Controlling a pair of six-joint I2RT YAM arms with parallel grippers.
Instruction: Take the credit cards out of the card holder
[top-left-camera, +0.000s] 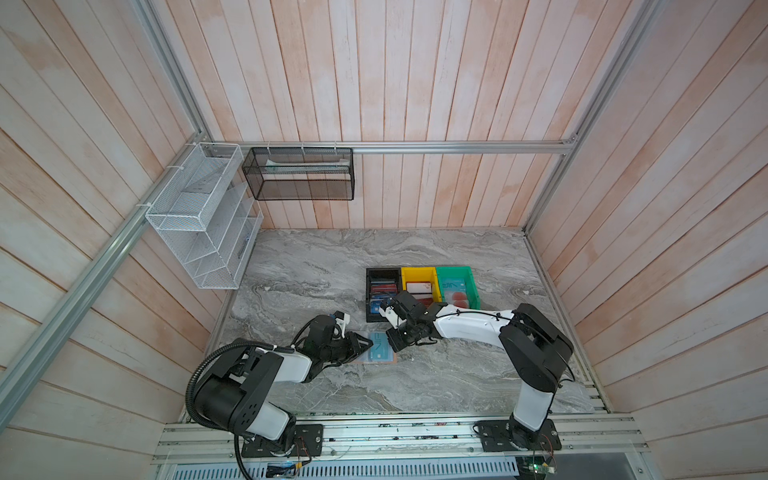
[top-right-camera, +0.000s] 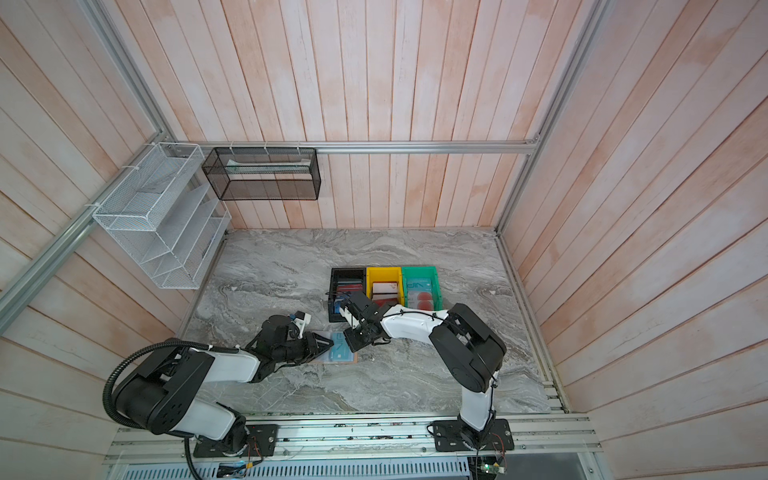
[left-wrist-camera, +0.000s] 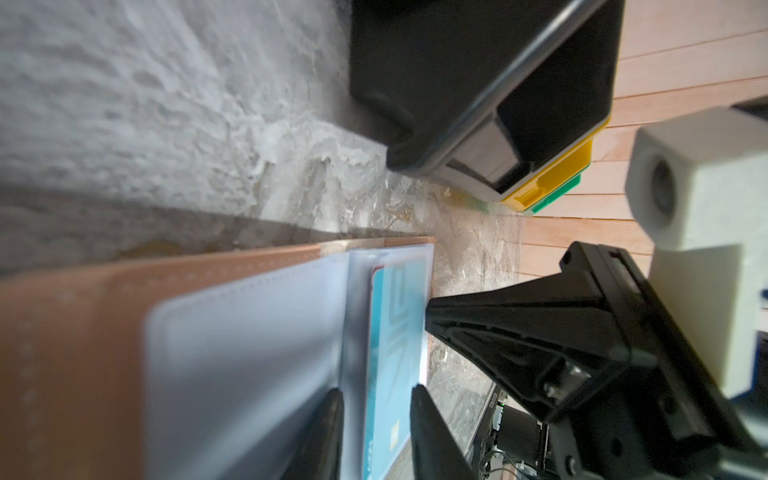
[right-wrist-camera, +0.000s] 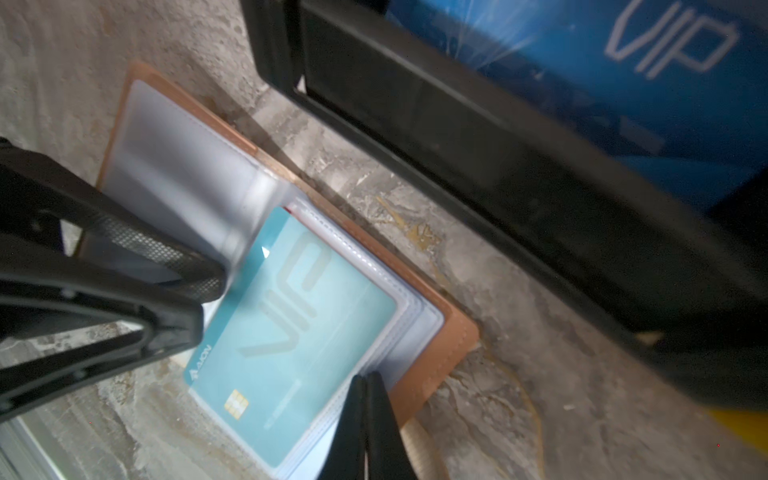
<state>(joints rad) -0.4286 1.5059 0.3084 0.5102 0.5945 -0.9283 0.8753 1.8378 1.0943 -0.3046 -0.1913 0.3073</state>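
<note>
the card holder (right-wrist-camera: 440, 336) is lying open on the desk (top-left-camera: 332, 257) just beside the black bin (right-wrist-camera: 457, 137), a teal card (right-wrist-camera: 291, 316) showing in its sleeve (right-wrist-camera: 409, 320). the left hand (left-wrist-camera: 376, 409), part spread, is straddling the sleeve. the right hand (right-wrist-camera: 365, 390), pressed together and empty, is poised at the sleeve edge. spreading it and a flat pull are being called for. pale wood walls (top-left-camera: 415, 83) are enclosing the marbled desk.

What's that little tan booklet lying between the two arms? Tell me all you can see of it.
The card holder is a tan, leather-look booklet with stitched edges, lying open on the marble table near the black bin. Clear sleeves fan inside; the exposed one holds a teal VIP card. The left claw straddles its pages with jaws apart; the shut right claw meets the sleeve edges.
</note>
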